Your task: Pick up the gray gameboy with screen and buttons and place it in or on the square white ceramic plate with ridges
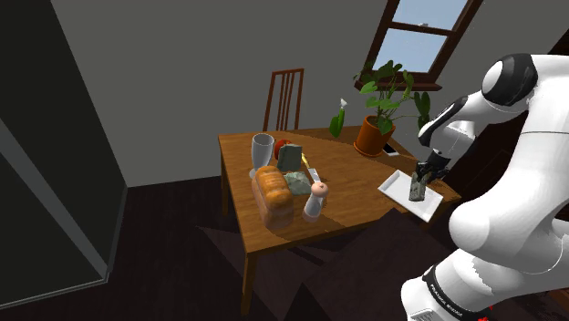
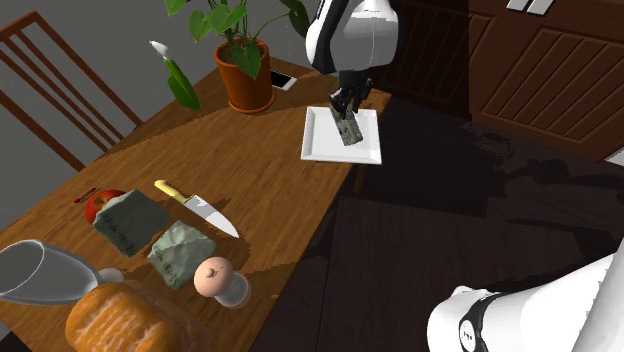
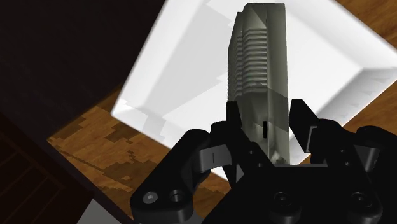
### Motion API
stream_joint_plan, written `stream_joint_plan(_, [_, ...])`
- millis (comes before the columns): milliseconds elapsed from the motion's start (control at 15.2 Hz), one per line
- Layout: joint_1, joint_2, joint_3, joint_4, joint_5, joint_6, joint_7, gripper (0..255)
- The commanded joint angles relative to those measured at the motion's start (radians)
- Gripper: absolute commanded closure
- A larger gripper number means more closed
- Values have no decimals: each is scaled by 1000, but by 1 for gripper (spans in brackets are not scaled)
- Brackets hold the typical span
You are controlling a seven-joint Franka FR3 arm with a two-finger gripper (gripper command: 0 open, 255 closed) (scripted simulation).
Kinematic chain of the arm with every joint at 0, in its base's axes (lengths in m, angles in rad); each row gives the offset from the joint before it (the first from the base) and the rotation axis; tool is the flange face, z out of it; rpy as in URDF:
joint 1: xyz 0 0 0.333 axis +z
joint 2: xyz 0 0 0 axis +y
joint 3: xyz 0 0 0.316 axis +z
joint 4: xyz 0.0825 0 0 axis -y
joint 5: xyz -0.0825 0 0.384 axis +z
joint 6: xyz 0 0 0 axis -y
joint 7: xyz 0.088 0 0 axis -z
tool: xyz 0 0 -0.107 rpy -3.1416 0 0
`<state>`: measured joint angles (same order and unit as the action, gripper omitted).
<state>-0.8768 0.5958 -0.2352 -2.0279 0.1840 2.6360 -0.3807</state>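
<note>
Gripper [image 3: 266, 121] clamped on the grey gameboy [image 3: 257, 57], right over the square white plate [image 3: 184, 83]!
The fingers pinch its sides and it stands on end above the plate, which sits at the wooden table's [image 2: 250, 160] edge. The potted plant [image 2: 245, 80] is near, and the knife [image 2: 195, 207] lies farther along.

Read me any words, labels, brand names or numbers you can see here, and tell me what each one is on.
No text here can be read.
On the arm: a small dark mark near its base, too blurred to read.
On the gameboy: its ridged side faces the wrist camera, and no lettering is seen.
On the plate: plain white, no mark.
</note>
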Motion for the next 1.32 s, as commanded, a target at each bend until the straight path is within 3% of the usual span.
stream_joint_plan(0, [-2, 7, 2, -4, 1, -3, -2, 255])
stream_joint_plan(132, [-2, 7, 2, -4, 1, -3, -2, 255])
stream_joint_plan(198, [-4, 6, 1, -5, 1, -3, -5, 0])
stream_joint_plan(528, [-2, 7, 2, -4, 1, -3, -2, 0])
stream_joint_plan(792, [28, -104, -32, -28, -35, -89, 22, 0])
stream_joint_plan(1254, [28, -104, -32, -28, -35, -89, 23, 0])
